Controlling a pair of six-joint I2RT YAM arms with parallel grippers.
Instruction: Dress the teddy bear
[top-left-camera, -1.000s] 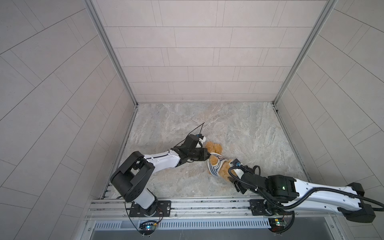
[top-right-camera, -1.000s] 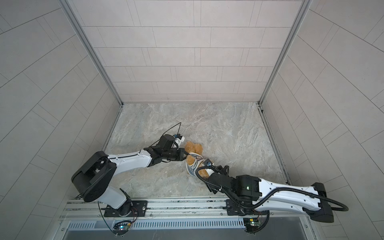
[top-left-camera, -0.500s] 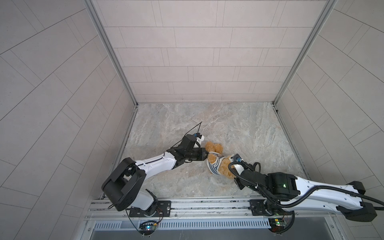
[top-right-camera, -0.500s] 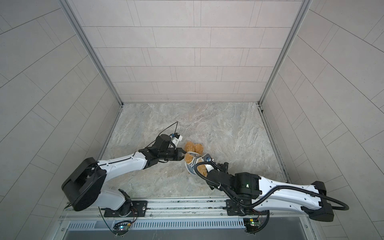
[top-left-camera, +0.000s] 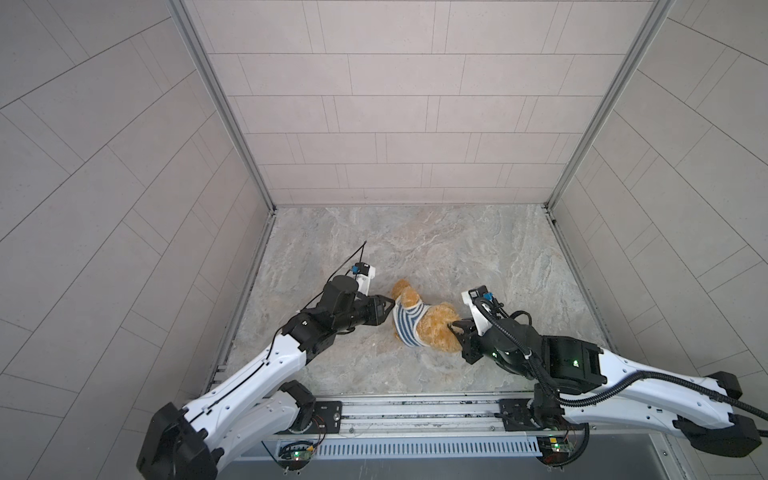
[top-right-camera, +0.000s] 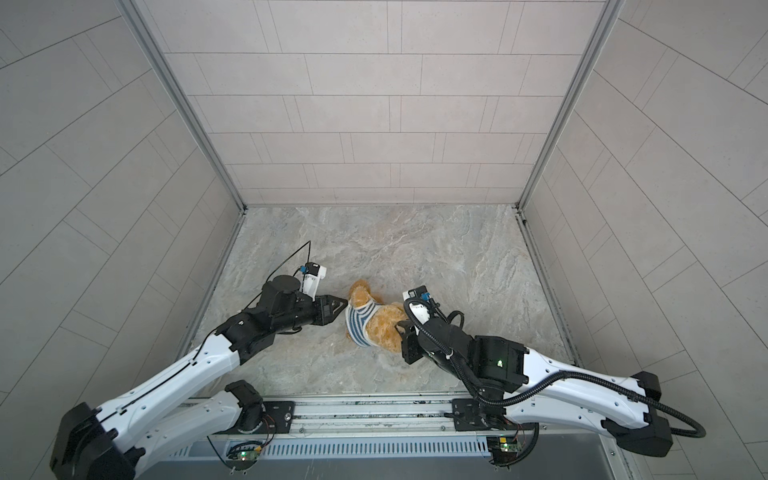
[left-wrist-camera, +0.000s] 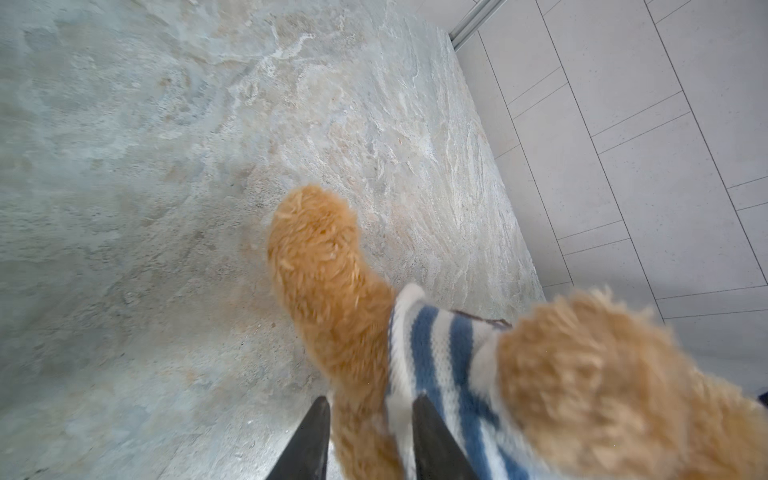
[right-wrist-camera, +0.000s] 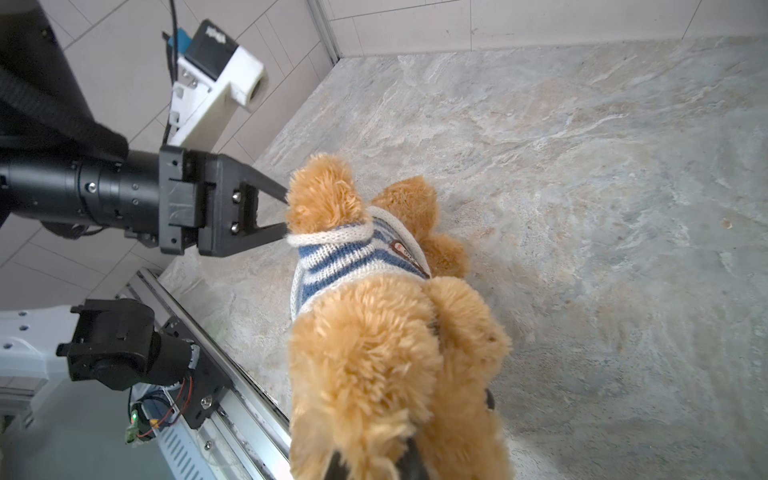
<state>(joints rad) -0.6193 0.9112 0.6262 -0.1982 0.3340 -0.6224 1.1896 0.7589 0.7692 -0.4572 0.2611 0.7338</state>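
Golden-brown teddy bear (top-left-camera: 434, 328) lies mid-desk (top-left-camera: 457, 257), striped shirt (top-left-camera: 409, 318) already round its torso. At the shirt's edge the left gripper (top-left-camera: 391, 310) stands narrowly parted; the right gripper (top-left-camera: 457, 332) pinches fur. Probably only tidying remains.

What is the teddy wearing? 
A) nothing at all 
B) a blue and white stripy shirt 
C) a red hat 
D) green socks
B: a blue-and-white striped shirt is wrapped around the teddy bear's middle, with golden fur showing on either side of it.
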